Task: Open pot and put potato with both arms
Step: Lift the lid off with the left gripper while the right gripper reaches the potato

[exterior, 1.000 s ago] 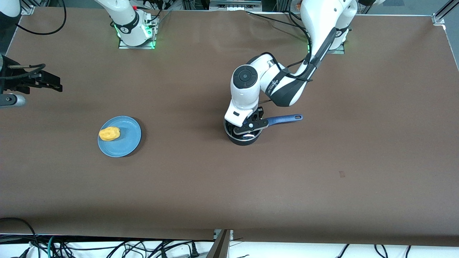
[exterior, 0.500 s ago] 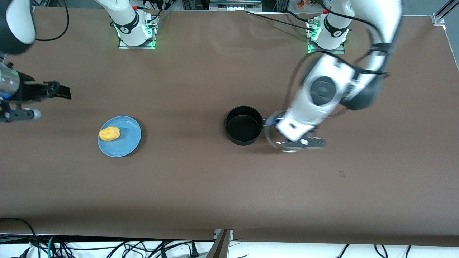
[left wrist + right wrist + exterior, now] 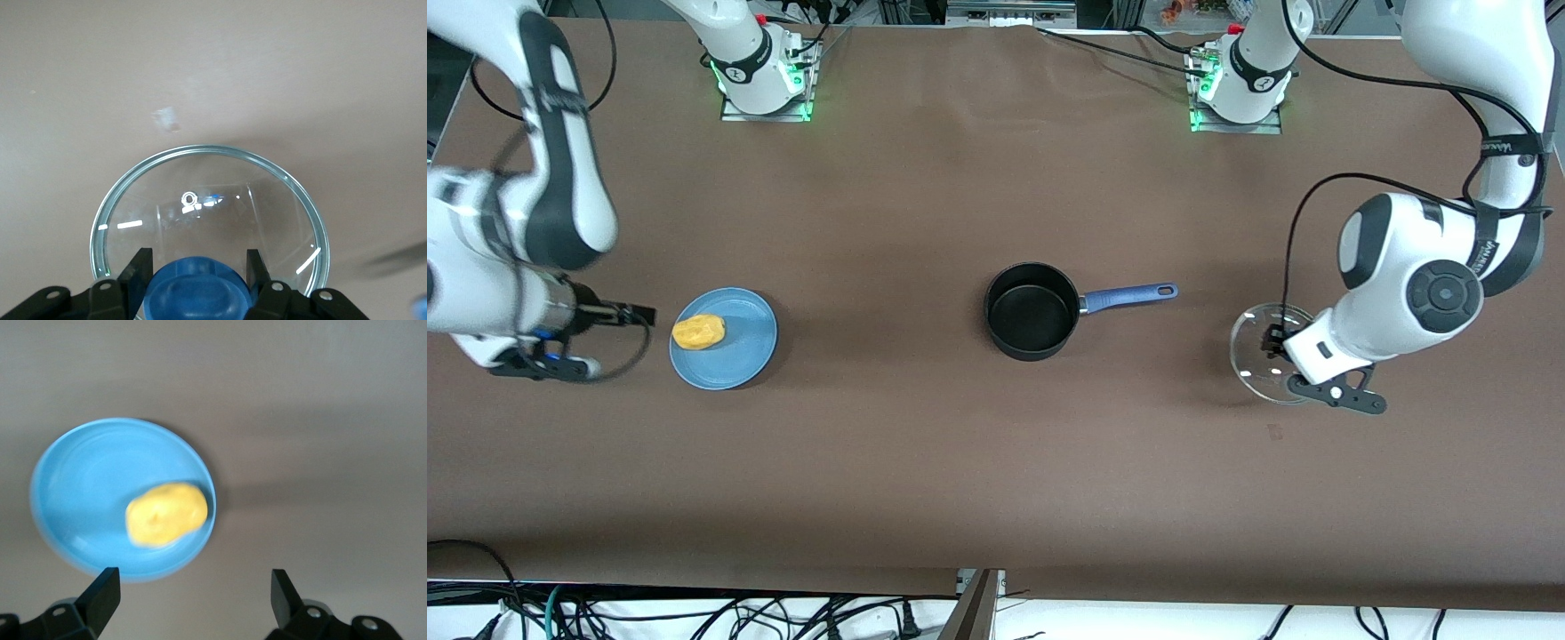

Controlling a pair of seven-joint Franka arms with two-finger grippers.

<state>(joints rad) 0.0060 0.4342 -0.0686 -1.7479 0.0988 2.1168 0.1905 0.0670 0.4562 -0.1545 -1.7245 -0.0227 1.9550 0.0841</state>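
Note:
The pot (image 3: 1032, 311) stands open and empty at mid-table, its blue handle (image 3: 1129, 296) pointing toward the left arm's end. My left gripper (image 3: 1282, 345) is shut on the blue knob (image 3: 197, 293) of the glass lid (image 3: 1254, 356) and holds it well above the table, past the handle's tip. The lid (image 3: 213, 193) also fills the left wrist view, between my left gripper's fingers (image 3: 197, 267). The potato (image 3: 698, 332) lies on the light-blue plate (image 3: 743, 351). My right gripper (image 3: 636, 314) is open and empty beside the plate, toward the right arm's end. The right wrist view shows the potato (image 3: 167, 513) ahead of the open right gripper (image 3: 193, 583).
The two arm bases (image 3: 765, 80) (image 3: 1240, 84) stand along the table's edge farthest from the front camera. A small pale mark (image 3: 1276, 432) is on the brown table cover, nearer to the front camera than the lid. Cables hang under the table's front edge.
My left gripper lifted the lid off the pot and carried it toward the left arm's end. My right arm swung from the table's edge to just beside the plate.

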